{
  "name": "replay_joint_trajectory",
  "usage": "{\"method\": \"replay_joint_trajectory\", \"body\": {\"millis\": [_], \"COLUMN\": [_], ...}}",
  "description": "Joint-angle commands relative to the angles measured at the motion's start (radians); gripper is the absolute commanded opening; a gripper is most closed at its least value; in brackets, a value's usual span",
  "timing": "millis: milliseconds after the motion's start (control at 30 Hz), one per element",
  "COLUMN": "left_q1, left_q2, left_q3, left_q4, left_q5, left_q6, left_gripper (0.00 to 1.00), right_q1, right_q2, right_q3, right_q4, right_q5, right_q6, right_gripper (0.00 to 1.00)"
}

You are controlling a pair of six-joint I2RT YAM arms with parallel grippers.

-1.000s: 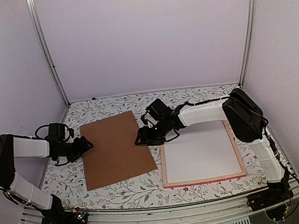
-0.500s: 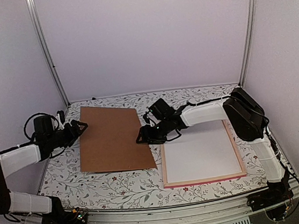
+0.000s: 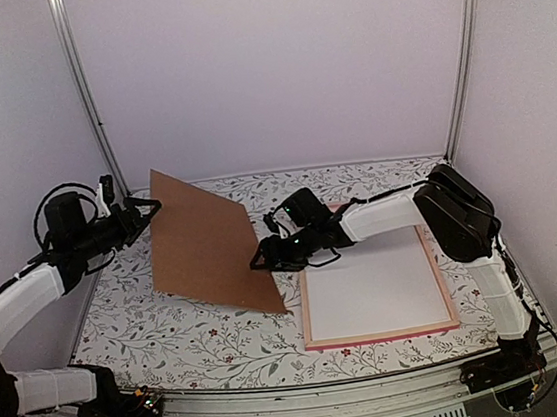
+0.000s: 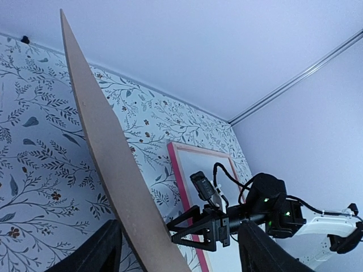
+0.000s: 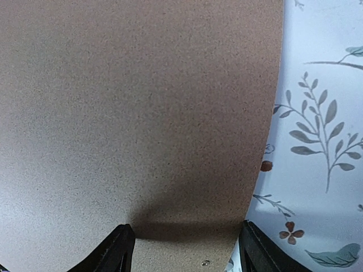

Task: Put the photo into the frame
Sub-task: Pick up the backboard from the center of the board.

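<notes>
so left end effector straddles the tilted brown board at its raised corner, jaws open, and right end effector sits open too at the middle of the low edge beside the frame

The board is plain brown, without any pattern. The frame has pink rails, and the sheet inside it is plain white. The table is white with a pattern of grey-green twigs and leaves and a few small dark red flowers. The walls are pale lilac. The left arm and the right arm have white shells and black joints. The left gripper and the right gripper are black.
</notes>
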Motion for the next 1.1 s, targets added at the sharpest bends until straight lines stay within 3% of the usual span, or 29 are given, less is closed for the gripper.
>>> {"method": "replay_joint_trajectory", "body": {"millis": [0, 133, 467, 700, 867, 1067], "left_q1": [-0.057, -0.085, -0.148, -0.184, -0.200, -0.213], "left_q2": [-0.014, -0.013, 0.030, 0.054, 0.077, 0.097], "left_q3": [0.038, 0.076, 0.255, 0.370, 0.397, 0.418], "left_q4": [-0.093, -0.119, -0.428, -0.579, -0.599, -0.609], "left_q5": [0.033, -0.003, -0.188, -0.303, -0.310, -0.312], "left_q6": [-0.001, 0.007, 0.081, 0.139, 0.155, 0.165], "left_gripper": [0.73, 0.73, 0.65, 0.41, 0.27, 0.16], "right_q1": [0.031, 0.043, 0.057, 0.056, 0.058, 0.050], "right_q2": [0.026, 0.031, 0.031, 0.030, 0.026, -0.009], "right_q3": [-0.058, -0.063, -0.068, -0.067, -0.064, -0.060], "right_q4": [0.075, 0.108, 0.128, 0.113, 0.110, 0.086], "right_q5": [-0.161, -0.204, -0.232, -0.222, -0.224, -0.223], "right_q6": [0.018, 0.019, 0.023, 0.019, 0.021, 0.005], "right_gripper": [0.66, 0.66, 0.66, 0.66, 0.66, 0.67]}}
